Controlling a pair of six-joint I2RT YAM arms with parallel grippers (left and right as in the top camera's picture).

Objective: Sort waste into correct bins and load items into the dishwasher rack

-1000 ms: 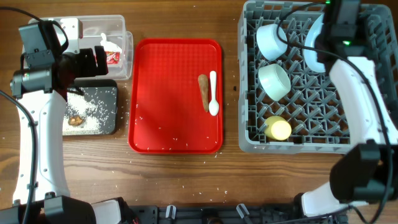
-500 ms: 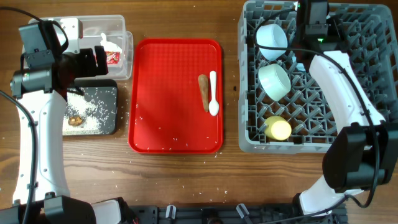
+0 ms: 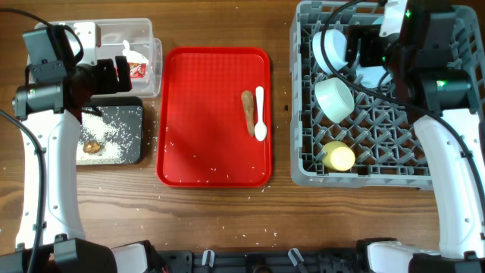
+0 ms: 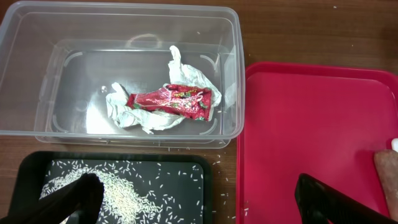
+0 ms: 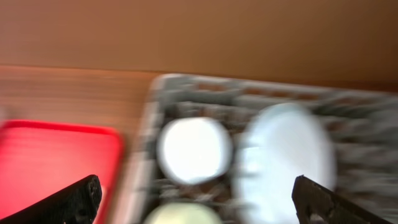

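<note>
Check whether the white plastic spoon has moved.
No. The white plastic spoon keeps its spot beside the long brown food stick on the flat red tray.

The left hand (image 4: 199, 204) and the right hand (image 5: 198, 200) both hover spread wide apart, gripping nothing.

You've got red wrapper (image 4: 171, 101) on tissue (image 4: 181, 65) in the clear tub (image 4: 124, 7), rice (image 4: 118, 193) and brown lump (image 3: 92, 146) in the black tray (image 4: 205, 186), brown stick (image 3: 248, 112) beside white spoon (image 3: 260, 114) on the red tray (image 3: 204, 144), whitish bowl (image 3: 331, 47), mint bowl (image 3: 334, 99), yellow cup (image 3: 339, 157), pale plate (image 5: 286, 160) in your rack (image 3: 379, 173)
</note>
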